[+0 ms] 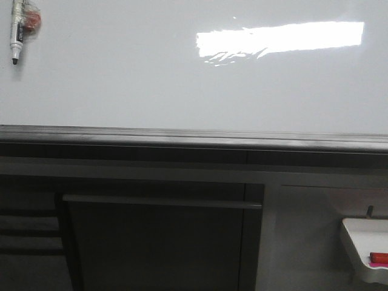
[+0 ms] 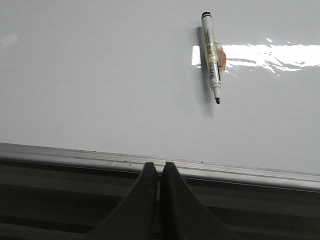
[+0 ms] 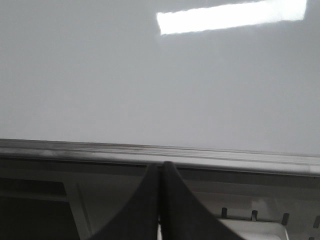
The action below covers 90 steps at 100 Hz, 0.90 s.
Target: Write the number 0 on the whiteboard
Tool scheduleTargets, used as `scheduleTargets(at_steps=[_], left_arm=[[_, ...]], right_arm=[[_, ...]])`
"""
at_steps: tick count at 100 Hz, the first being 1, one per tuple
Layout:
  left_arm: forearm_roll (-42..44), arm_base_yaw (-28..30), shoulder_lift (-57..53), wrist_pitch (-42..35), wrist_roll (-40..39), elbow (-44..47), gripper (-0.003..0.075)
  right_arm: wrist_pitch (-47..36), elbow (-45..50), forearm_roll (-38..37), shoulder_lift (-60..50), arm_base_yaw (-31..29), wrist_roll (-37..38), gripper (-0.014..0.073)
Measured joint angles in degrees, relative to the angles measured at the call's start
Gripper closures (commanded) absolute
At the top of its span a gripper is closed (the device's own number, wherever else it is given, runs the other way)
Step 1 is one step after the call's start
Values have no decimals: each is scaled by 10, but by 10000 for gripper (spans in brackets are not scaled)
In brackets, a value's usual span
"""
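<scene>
The whiteboard [image 1: 151, 79] fills the upper half of the front view, glossy white with a grey edge strip along its lower side; no number 0 shows on it. A white marker [image 1: 17, 35] with a black tip and an orange-pink patch on its body sits on the board at the far upper left, tip pointing down; it shows too in the left wrist view, marker [image 2: 212, 59]. My left gripper [image 2: 159, 166] is shut and empty, its tips level with the board's edge strip, well apart from the marker. My right gripper [image 3: 160, 166] is shut and empty too, by the same strip.
A bright rectangular light reflection [image 1: 282, 37] lies on the board's upper right. Below the board are dark cabinet panels with a horizontal bar [image 1: 160, 202]. A small white tray [image 1: 361, 239] holding a red object [image 1: 379, 257] hangs at the lower right.
</scene>
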Motion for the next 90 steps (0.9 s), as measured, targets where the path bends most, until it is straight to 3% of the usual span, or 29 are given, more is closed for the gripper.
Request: scheduleTargets(at_steps=[53,73,90], left_arm=[[-4,0,0,-46,0,-7,741],[-8,0,2,-43,0,-90,741],[-8,0,55,45,0,-195,741]], right_arm=[[8,-13,18,0,0,0,666],[85,-132,20,12,0,-16,666],[183,-252,20,92,0,-55,666]])
